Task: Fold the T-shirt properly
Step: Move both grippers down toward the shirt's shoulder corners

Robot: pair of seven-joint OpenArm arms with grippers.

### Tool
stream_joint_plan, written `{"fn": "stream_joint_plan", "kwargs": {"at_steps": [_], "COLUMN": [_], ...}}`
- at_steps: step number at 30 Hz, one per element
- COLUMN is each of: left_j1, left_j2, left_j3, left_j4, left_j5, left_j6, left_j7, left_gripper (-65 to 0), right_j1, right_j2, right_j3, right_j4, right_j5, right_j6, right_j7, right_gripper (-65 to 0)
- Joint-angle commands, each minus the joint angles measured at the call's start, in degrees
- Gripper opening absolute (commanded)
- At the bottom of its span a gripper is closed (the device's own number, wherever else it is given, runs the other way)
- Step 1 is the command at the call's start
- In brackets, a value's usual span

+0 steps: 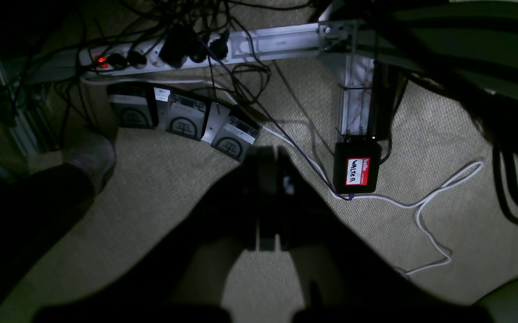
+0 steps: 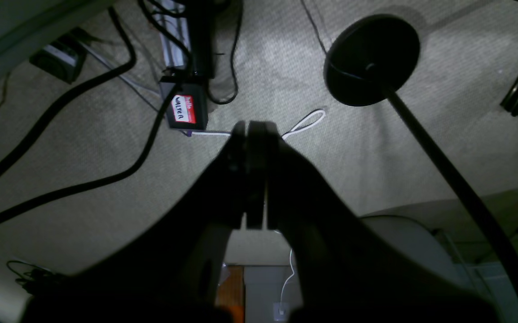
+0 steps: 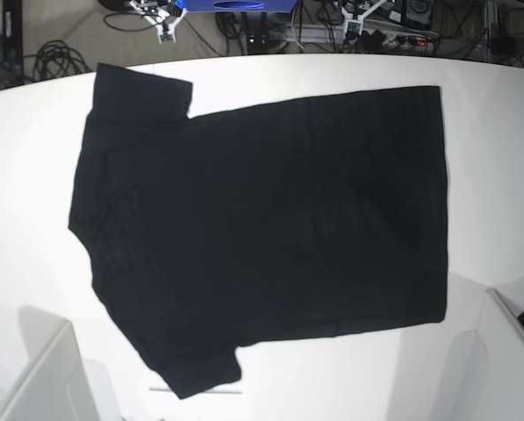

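Note:
The T-shirt (image 3: pixel 262 228) lies spread flat on the white table (image 3: pixel 490 158) in the base view, plain black side up. Its sleeves point to the upper left and lower left, and its straight hem runs down the right. Both grippers show at the top edge of the base view. In the left wrist view my left gripper (image 1: pixel 269 154) is shut with nothing between its fingers, hanging over carpeted floor. In the right wrist view my right gripper (image 2: pixel 253 126) is likewise shut and empty above the carpet. The T-shirt is out of both wrist views.
Below the left gripper are a power strip (image 1: pixel 151 58), three foot pedals (image 1: pixel 182 119), a black box with a name tag (image 1: pixel 357 172) and a white cable (image 1: pixel 434 197). A round black stand base (image 2: pixel 371 58) and thick black cables (image 2: pixel 84 89) lie under the right gripper.

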Motion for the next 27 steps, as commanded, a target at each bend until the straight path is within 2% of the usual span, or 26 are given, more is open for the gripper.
{"fn": "stream_joint_plan", "kwargs": {"at_steps": [1, 14, 18, 20, 24, 27], "left_j1": [0.62, 1.23, 1.5, 2.46, 7.91, 12.22], "left_j2": [-0.11, -0.11, -0.11, -0.11, -1.25, -2.13], "left_j3": [0.08, 0.08, 0.08, 0.08, 0.08, 0.08], "left_j4": [0.01, -0.08, -0.08, 0.62, 10.47, 17.68], "left_j5": [0.04, -0.14, -0.32, -0.05, 0.04, 0.04], "left_j6": [0.3, 0.3, 0.3, 0.3, 0.3, 0.21], "left_j7": [-0.13, -0.3, -0.56, -0.74, -0.74, -0.74], "left_gripper": [-65.0, -65.0, -65.0, -65.0, -65.0, -65.0], "right_j1": [-0.2, -0.37, -1.69, -2.22, -3.71, -6.53], "right_j2": [-0.11, -0.11, -0.11, 0.06, 1.03, 1.21], "right_j3": [0.01, 0.01, -0.08, -0.08, 0.1, 0.27], "right_j4": [0.15, 0.24, 0.24, 0.24, 0.42, 4.64], "right_j5": [0.21, 0.21, 0.21, 0.21, 0.38, 0.47], "right_j6": [-0.36, -0.36, -0.36, -0.36, -0.36, -0.36], "right_j7": [0.08, 0.25, 5.09, 5.62, 5.79, 5.79], "right_gripper": [-65.0, -65.0, -65.0, -65.0, -65.0, -65.0]}}
